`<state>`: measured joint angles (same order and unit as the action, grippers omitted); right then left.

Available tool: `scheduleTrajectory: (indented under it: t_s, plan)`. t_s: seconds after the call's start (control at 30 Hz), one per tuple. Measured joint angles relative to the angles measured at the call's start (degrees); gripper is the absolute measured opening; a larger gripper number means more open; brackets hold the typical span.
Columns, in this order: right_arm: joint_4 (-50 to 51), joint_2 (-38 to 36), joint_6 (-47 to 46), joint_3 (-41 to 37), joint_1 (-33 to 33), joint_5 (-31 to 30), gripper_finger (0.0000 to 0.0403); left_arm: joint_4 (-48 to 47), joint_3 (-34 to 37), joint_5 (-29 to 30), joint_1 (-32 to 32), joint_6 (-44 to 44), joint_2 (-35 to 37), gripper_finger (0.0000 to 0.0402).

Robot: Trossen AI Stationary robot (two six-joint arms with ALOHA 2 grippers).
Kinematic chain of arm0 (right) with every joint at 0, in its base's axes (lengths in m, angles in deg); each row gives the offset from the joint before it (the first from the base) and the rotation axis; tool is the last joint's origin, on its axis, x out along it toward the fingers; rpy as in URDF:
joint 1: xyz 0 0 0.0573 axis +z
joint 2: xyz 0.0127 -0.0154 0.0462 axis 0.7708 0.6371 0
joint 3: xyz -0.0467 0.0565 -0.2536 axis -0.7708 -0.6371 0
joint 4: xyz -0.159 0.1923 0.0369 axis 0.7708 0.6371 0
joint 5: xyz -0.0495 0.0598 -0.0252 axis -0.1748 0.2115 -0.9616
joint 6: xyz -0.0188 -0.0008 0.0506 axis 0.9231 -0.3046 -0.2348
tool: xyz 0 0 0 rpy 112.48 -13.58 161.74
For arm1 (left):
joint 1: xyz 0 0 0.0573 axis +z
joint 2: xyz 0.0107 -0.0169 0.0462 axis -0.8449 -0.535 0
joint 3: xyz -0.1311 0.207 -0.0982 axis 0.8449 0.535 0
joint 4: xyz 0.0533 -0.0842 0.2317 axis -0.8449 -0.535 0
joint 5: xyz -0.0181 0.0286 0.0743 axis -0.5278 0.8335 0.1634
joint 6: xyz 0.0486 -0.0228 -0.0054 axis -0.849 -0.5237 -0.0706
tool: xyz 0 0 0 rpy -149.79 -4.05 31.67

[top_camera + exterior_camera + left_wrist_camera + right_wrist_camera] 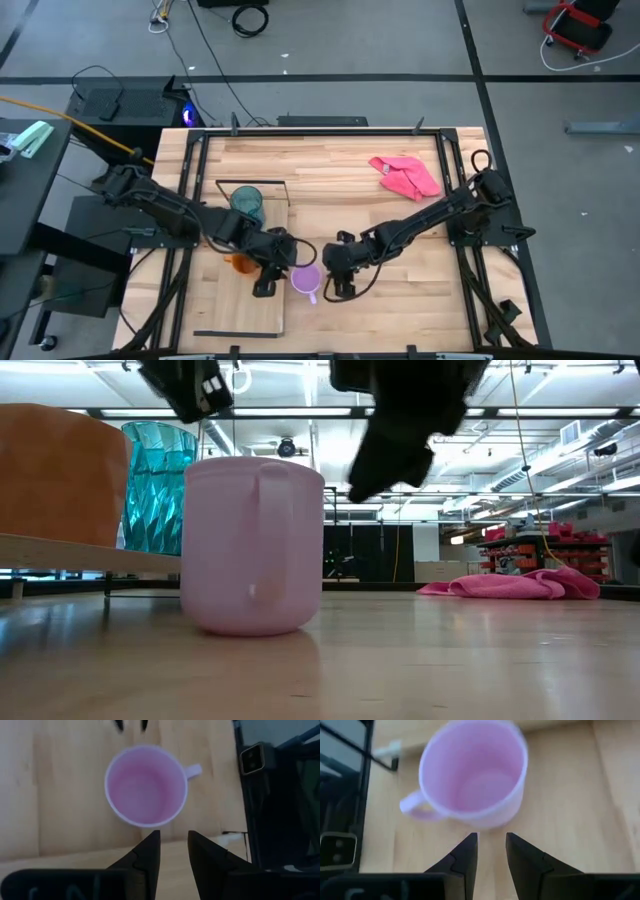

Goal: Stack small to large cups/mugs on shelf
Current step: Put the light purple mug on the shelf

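The lilac mug (306,280) stands upright on its base on the table top, just right of the shelf (215,310), its handle toward the near edge; the low view (250,545) shows it too. The teal tumbler (247,203) and the orange mug (237,264) stand on the shelf board, and my left arm partly covers the orange mug. My left gripper (174,836) is over the shelf's right edge, left of the lilac mug (146,785), with a narrow gap between its fingers. My right gripper (491,837) is right of the mug (472,772), also narrowly open. Both are empty.
A pink cloth (405,176) lies at the far right of the table. The shelf's thin black wire frame (250,183) stands at its far and near ends. Bare table top (400,320) lies near and to the right of the lilac mug.
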<state>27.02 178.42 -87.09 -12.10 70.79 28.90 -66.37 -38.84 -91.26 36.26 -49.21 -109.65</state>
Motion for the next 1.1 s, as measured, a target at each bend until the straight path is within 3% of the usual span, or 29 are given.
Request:
scheduleTrajectory:
  t_s: [0.23, 0.5, 0.77, 1.1]
  plan:
    - [-0.59, 0.00, -1.86, 0.00, 5.83, -0.99, 0.0109, -0.01, 0.04, 0.01, -1.05, 1.54, -3.94, 0.0107]
    - [-6.68, 0.68, 1.22, -0.02, 9.59, -9.65, 0.0075, 0.65, 0.07, -0.77, -1.13, 4.03, -6.90, 0.0107]
    - [-8.73, 3.38, 2.73, -0.04, 7.58, -8.08, 0.0008, 0.04, 0.07, -1.58, -2.15, 5.28, -7.06, 0.0107]
    - [-13.55, 7.84, 4.16, -0.04, 6.21, -5.44, 0.0004, 1.57, 0.12, -2.48, -3.31, 5.51, -9.81, 0.0093]
